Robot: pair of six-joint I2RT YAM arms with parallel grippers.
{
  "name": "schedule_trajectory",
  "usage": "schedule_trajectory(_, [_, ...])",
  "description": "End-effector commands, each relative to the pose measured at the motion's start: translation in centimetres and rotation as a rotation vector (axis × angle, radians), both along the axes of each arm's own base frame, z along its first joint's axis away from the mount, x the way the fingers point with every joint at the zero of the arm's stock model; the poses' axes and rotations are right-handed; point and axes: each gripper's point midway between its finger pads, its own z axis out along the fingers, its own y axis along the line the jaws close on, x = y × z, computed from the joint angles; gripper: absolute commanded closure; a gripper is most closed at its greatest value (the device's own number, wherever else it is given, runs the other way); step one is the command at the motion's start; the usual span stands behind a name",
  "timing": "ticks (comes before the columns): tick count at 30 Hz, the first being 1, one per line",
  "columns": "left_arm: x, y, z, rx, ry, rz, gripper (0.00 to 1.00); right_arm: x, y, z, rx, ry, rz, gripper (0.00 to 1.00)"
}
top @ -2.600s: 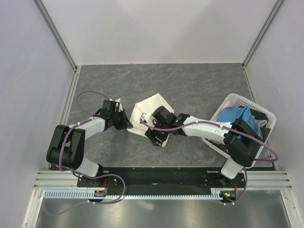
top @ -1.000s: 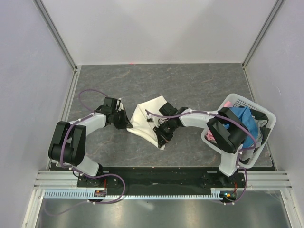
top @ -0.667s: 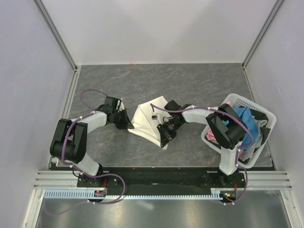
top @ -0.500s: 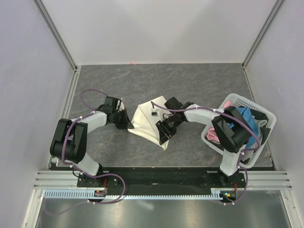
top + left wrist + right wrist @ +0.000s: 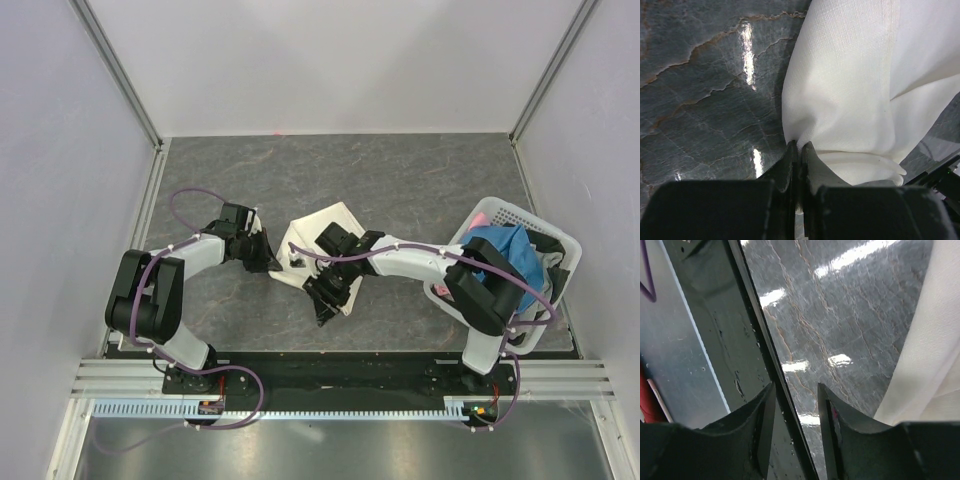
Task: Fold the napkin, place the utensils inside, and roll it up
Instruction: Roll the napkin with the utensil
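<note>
The cream-white napkin (image 5: 338, 220) lies bunched in a folded wedge on the dark stone table (image 5: 400, 170). My left gripper (image 5: 264, 260) is shut on its left corner; the left wrist view shows the jaws (image 5: 800, 148) pinching the cloth's edge (image 5: 855, 90). Over the napkin's near tip hangs my right gripper (image 5: 325, 300), open and empty. In the right wrist view its fingers (image 5: 796, 386) frame bare table and the black front rail, with the napkin (image 5: 935, 365) off to the right. The utensils do not show in any view.
A white basket (image 5: 512, 212) at the right edge holds a blue cloth (image 5: 505, 250) and a pink cloth (image 5: 482, 217). The black front rail (image 5: 350, 365) runs just in front of the right gripper. Walls close in the table on three sides.
My right gripper has partly closed and swung toward the near edge over the napkin's near tip. The left gripper has held still on its corner.
</note>
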Motion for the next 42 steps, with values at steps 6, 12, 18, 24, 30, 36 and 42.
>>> schedule_trajectory(6, [-0.9, 1.0, -1.2, 0.060, 0.043, -0.013, 0.98, 1.5, -3.6, -3.1, -0.241, -0.055, -0.011, 0.55])
schedule_trajectory(12, [-1.0, 1.0, -1.3, 0.061, 0.047, -0.013, 0.98, 3.2, -4.4, -2.6, -0.260, -0.091, -0.047, 0.55])
schedule_trajectory(18, [-0.9, 1.0, -1.2, 0.061, 0.044, -0.015, 0.98, 4.4, -5.4, -3.0, -0.283, -0.104, -0.075, 0.56])
schedule_trajectory(24, [-1.0, 1.1, -1.4, 0.065, 0.050, -0.014, 0.98, 5.4, -6.1, -3.2, -0.275, -0.105, -0.099, 0.56])
schedule_trajectory(30, [-1.1, 1.1, -1.4, 0.065, 0.052, -0.013, 0.98, 5.3, -5.7, -2.5, -0.200, -0.057, -0.107, 0.56])
schedule_trajectory(36, [-1.2, 1.1, -1.5, 0.064, 0.059, -0.011, 0.98, 7.7, -2.2, 2.7, -0.077, -0.259, -0.143, 0.54])
schedule_trajectory(42, [-1.2, 0.9, -1.5, 0.058, 0.079, -0.013, 0.98, 10.2, 2.6, 5.4, 0.012, -0.674, -0.244, 0.50])
